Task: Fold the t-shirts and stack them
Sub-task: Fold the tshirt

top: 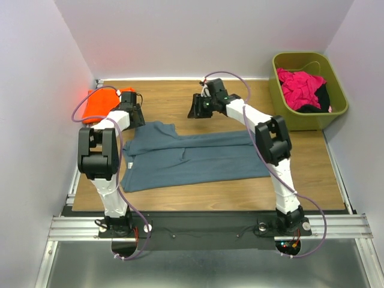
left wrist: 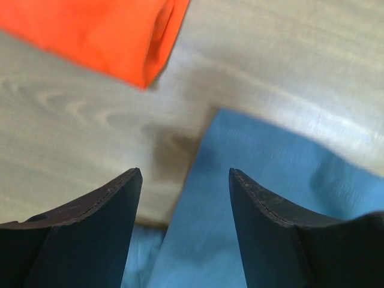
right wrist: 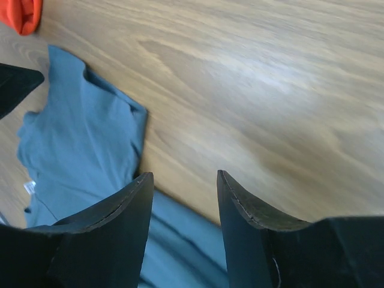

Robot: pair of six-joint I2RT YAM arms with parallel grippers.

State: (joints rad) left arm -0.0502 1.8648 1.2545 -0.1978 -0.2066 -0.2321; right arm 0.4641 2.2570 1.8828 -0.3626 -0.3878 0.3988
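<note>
Orange t-shirt (top: 96, 105) sits folded beyond the wide, empty left gripper (left wrist: 184, 174), blue-grey t-shirt (top: 192, 157) below the parted right gripper (right wrist: 183, 175) only half-folded, unstacked.

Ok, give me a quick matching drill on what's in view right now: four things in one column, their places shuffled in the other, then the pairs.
Things
1. orange t-shirt
2. blue-grey t-shirt
3. green bin
4. pink garment

Places
A. lying inside the green bin
B. spread across the middle of the table
C. folded at the far left corner
D. standing at the far right corner

Pairs: 1-C, 2-B, 3-D, 4-A
</note>
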